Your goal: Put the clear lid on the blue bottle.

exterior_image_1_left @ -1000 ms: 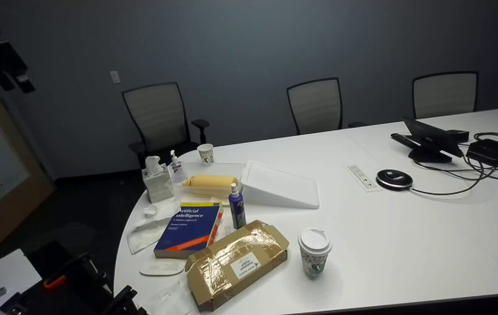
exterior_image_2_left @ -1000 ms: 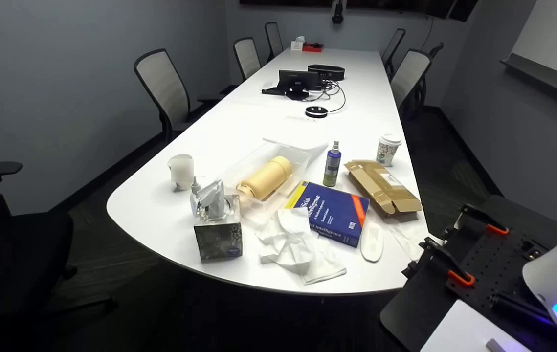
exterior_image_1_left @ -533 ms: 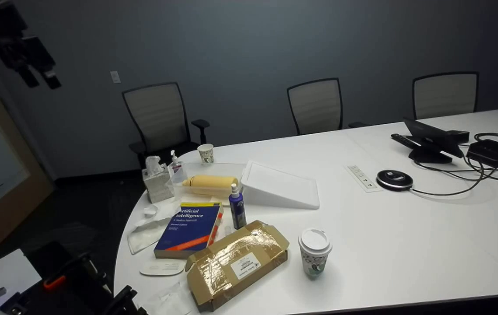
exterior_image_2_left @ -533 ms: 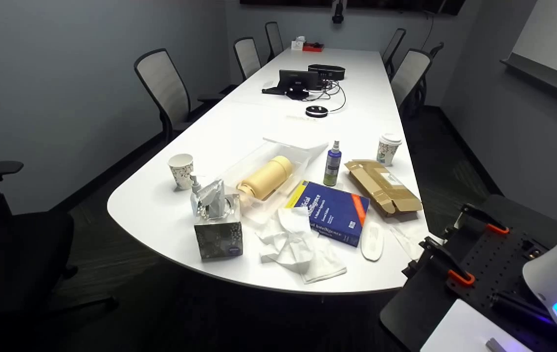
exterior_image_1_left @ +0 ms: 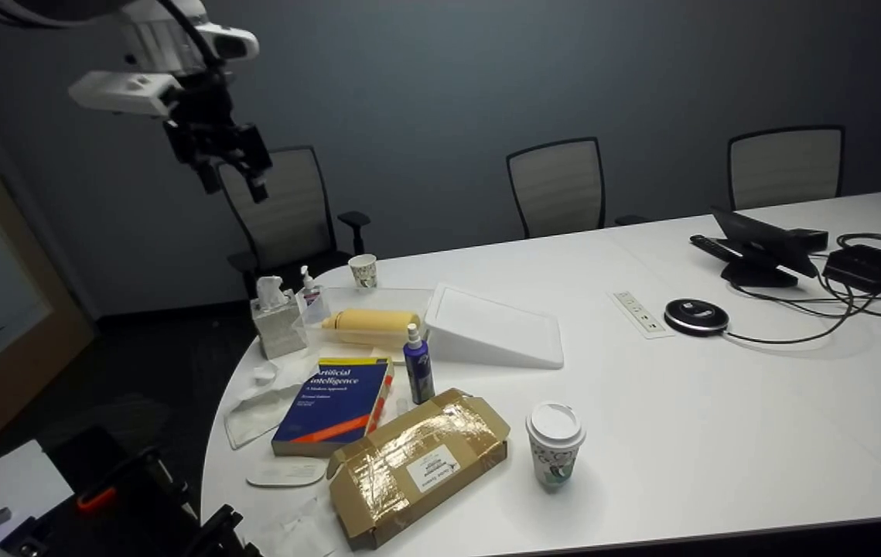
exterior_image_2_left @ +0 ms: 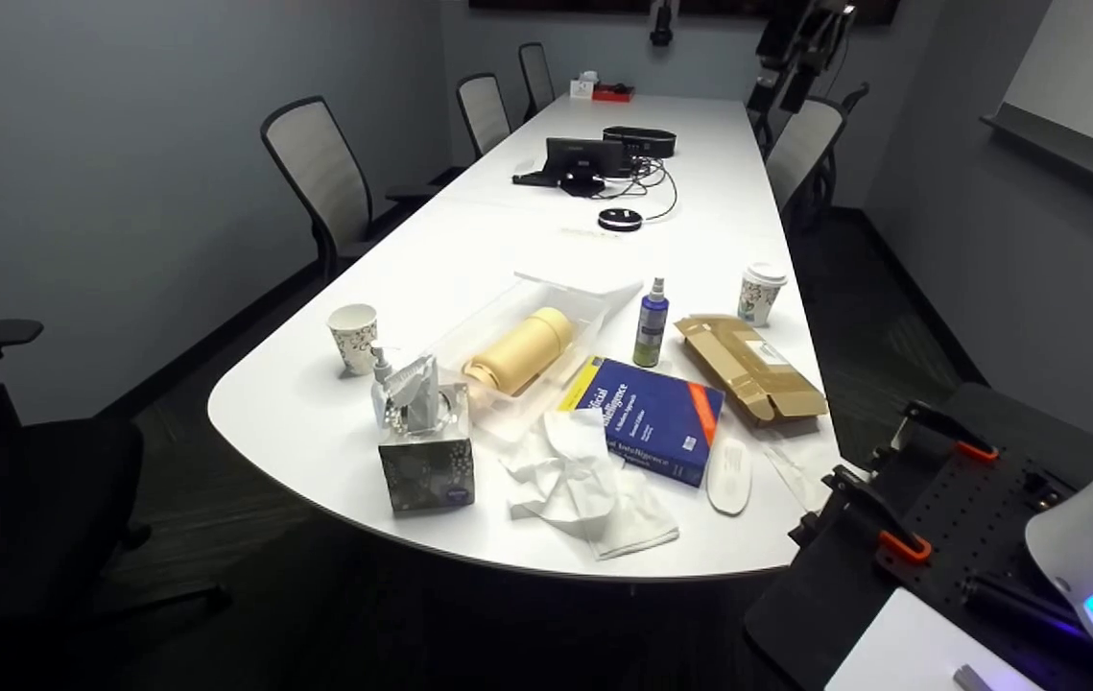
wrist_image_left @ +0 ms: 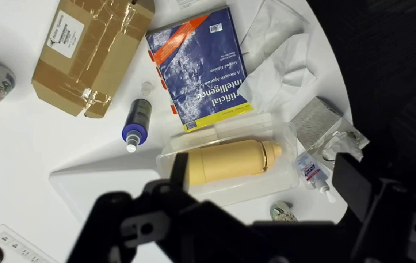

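Observation:
The blue bottle (exterior_image_1_left: 418, 373) stands upright on the white table with its white spray top on. It also shows beside the book in an exterior view (exterior_image_2_left: 651, 328) and in the wrist view (wrist_image_left: 140, 118). The clear lid (wrist_image_left: 147, 88) is a tiny see-through cap on the table near the bottle's base, between the book and the cardboard box. It shows faintly in an exterior view (exterior_image_1_left: 402, 406). My gripper (exterior_image_1_left: 234, 189) is open and empty, high above the table and apart from both things. Its fingers frame the yellow flask in the wrist view (wrist_image_left: 264, 166).
The cardboard box (exterior_image_1_left: 421, 468) and the thick blue book (exterior_image_1_left: 339, 402) flank the lid. A clear bin (wrist_image_left: 284, 182) holds a yellow flask (wrist_image_left: 229, 160). A white sloped lid (exterior_image_1_left: 494, 325), a lidded paper cup (exterior_image_1_left: 554, 445) and a tissue box (exterior_image_2_left: 426, 461) stand around.
My gripper has moved right and down in an exterior view, from the upper left corner toward the table. It has entered at the top of the other exterior view. The objects have not moved.

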